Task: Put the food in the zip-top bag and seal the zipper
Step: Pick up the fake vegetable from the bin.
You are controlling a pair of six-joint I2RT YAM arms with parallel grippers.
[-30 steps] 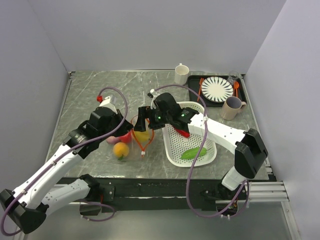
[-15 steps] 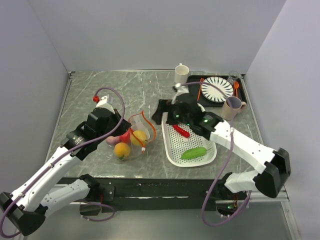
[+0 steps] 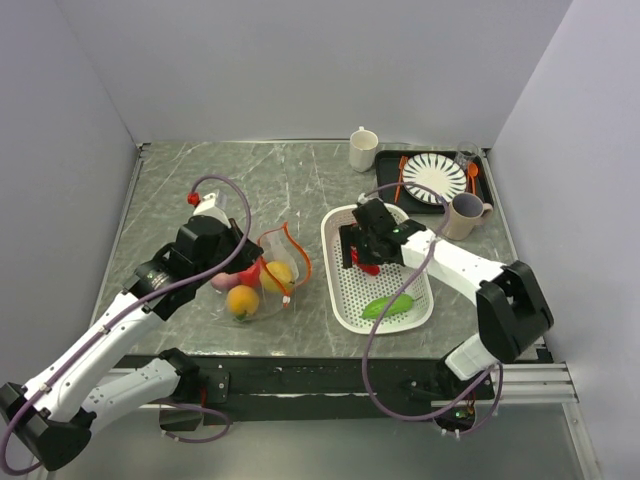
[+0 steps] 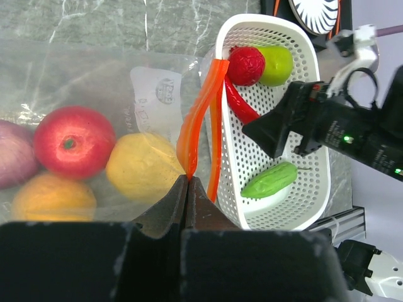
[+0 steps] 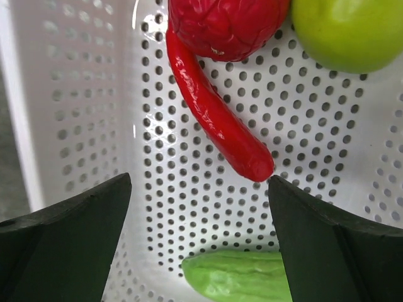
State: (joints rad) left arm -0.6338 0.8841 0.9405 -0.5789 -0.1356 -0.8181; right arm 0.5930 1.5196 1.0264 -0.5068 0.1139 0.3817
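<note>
The clear zip-top bag (image 3: 255,290) lies left of the white basket (image 3: 345,310). It holds a red ball (image 4: 72,143), a yellow ball (image 4: 145,170), an orange ball (image 4: 50,198) and a purple ball (image 4: 12,154). My left gripper (image 4: 187,179) is shut on the orange-red zipper strip (image 4: 201,113) and holds the bag's mouth open. My right gripper (image 5: 198,182) is open and empty, low over the basket, with the red chilli (image 5: 214,119) just beyond its fingertips. A bumpy red ball (image 5: 223,25), a green ball (image 5: 349,31) and the green cucumber (image 5: 236,277) also lie in the basket.
A black tray with a striped plate (image 3: 433,178) and orange cutlery sits at the back right. A white mug (image 3: 363,148) stands left of it and a brown mug (image 3: 462,215) in front. Walls close in both sides.
My right gripper has moved from the bag's mouth rightwards to over the basket. The yellow ball has stayed in the bag. My left gripper still holds the zipper strip.
</note>
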